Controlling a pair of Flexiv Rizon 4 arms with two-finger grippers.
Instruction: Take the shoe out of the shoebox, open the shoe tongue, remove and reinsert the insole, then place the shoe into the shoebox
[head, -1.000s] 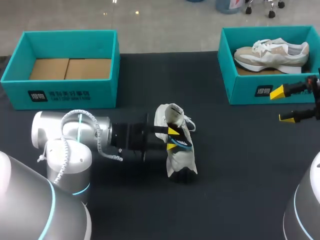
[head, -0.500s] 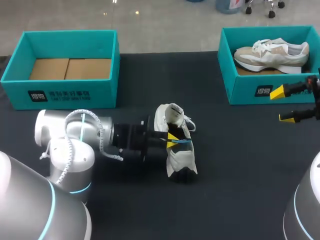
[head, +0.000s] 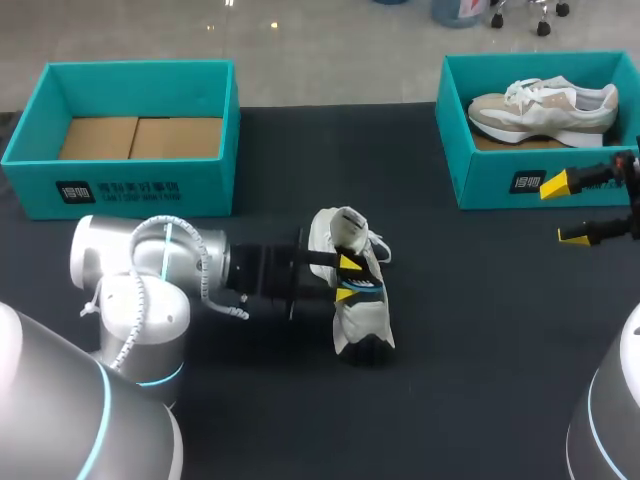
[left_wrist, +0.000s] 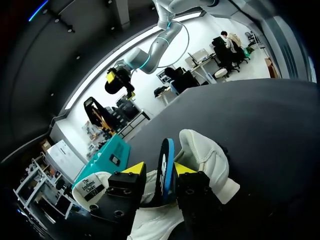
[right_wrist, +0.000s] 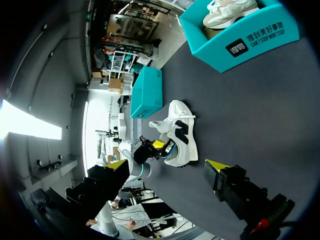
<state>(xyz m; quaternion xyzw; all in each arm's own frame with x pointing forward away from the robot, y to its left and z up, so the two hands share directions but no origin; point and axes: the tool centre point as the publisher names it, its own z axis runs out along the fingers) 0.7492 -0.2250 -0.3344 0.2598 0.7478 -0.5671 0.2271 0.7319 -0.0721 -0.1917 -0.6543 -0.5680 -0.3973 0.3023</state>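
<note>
Left wrist view: left gripper (left_wrist: 159, 170) partly open, blue insole (left_wrist: 165, 165) standing on edge between the yellow tips (left_wrist: 135, 167), against one finger, with a thin gap at the other. Reaches into the mouth of the white shoe (left_wrist: 205, 157).

Head view: comes in level from the left, forearm low over the table (head: 480, 340), wrist straight. Shoe mid-table, lengthwise away from the robot, well apart from both boxes. Left box (head: 135, 190) showing its cardboard floor. Right gripper (head: 565, 210) wide open, holding nothing, hanging just in front of the right box (head: 500, 180) with a second shoe (head: 545, 108) inside.
</note>
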